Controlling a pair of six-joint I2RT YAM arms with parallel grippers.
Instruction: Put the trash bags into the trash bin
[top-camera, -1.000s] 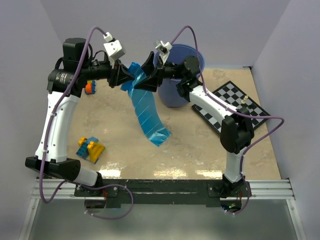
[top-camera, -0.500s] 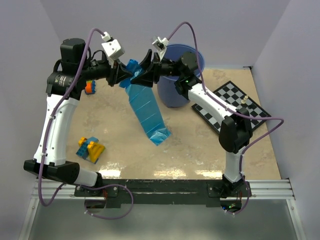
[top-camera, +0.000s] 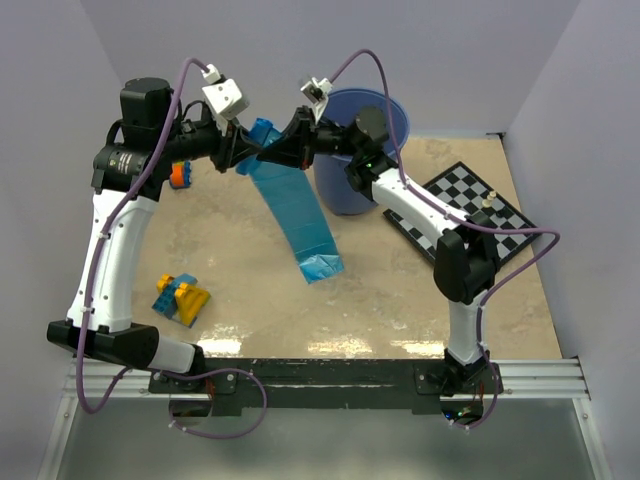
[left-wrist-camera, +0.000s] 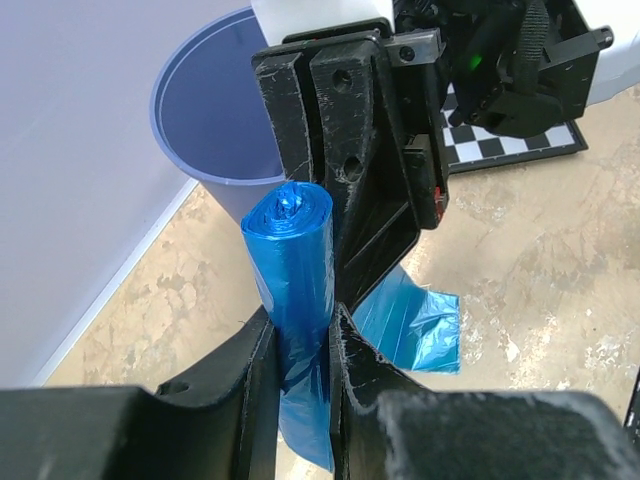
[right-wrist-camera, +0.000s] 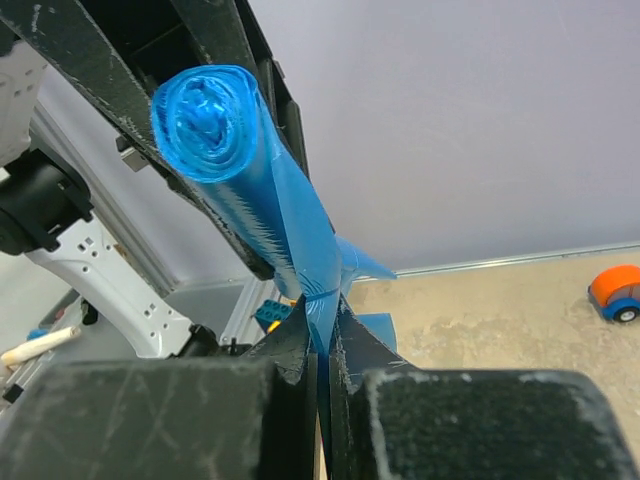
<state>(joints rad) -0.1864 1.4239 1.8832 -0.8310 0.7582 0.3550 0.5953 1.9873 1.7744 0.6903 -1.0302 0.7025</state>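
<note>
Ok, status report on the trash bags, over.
Left gripper clamped on trash bag roll, held aloft. Right gripper shut on its unrolled sheet. Trash bin beyond, right gripper in between.

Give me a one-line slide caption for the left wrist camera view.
Left gripper holds a roll of blue trash bags, right gripper pinching its loose sheet, trash bin behind.

Seen from above, my right gripper (top-camera: 272, 154) and forearm cover the near-left wall of the trash bin (top-camera: 338, 192). The roll of trash bags (top-camera: 262, 131) is mostly hidden between it and my left gripper (top-camera: 240, 155). The pieces on the chessboard (top-camera: 460, 195) are too small to name. In my right wrist view, an orange toy (right-wrist-camera: 618, 290) is cut off by the edge.
</note>
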